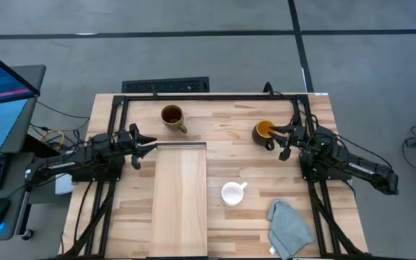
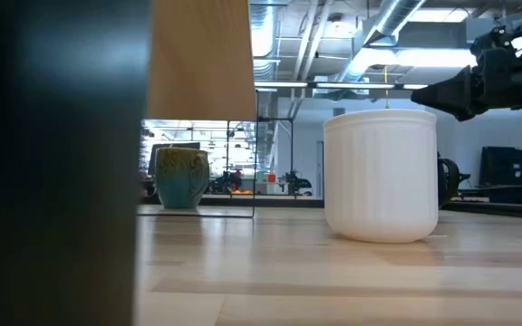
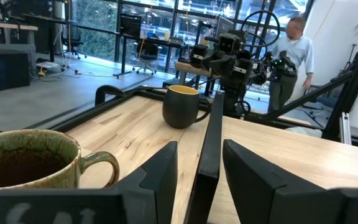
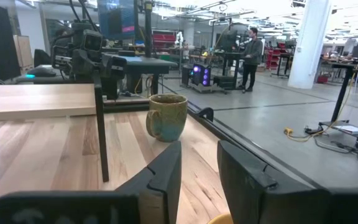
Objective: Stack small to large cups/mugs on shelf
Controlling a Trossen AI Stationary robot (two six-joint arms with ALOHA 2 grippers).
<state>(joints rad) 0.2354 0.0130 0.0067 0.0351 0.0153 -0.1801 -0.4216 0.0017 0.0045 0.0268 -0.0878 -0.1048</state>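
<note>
Three mugs apart on the tabletop [image 1: 316, 231], none yet on the shelf [image 1: 181, 202]. Right end effector [image 1: 286, 141] released beside the dark mug [image 1: 264, 131]; left end effector [image 1: 144, 146] released near the brown mug [image 1: 172, 116]. White mug [image 1: 232, 193] free (grey cloth [image 1: 289, 228] close by). Best gripped by the rim, squarely; shelf posts crowd approaches.

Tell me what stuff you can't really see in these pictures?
- Dark mug, low view: almost all hidden behind the white mug.
- Shelf, low view: cut off by the top edge; a dark blurry shape blocks the left side.
- Grey cloth, high view: its corner runs off the bottom edge.
- Brown mug, left wrist view: its base is cut off by the left gripper.
</note>
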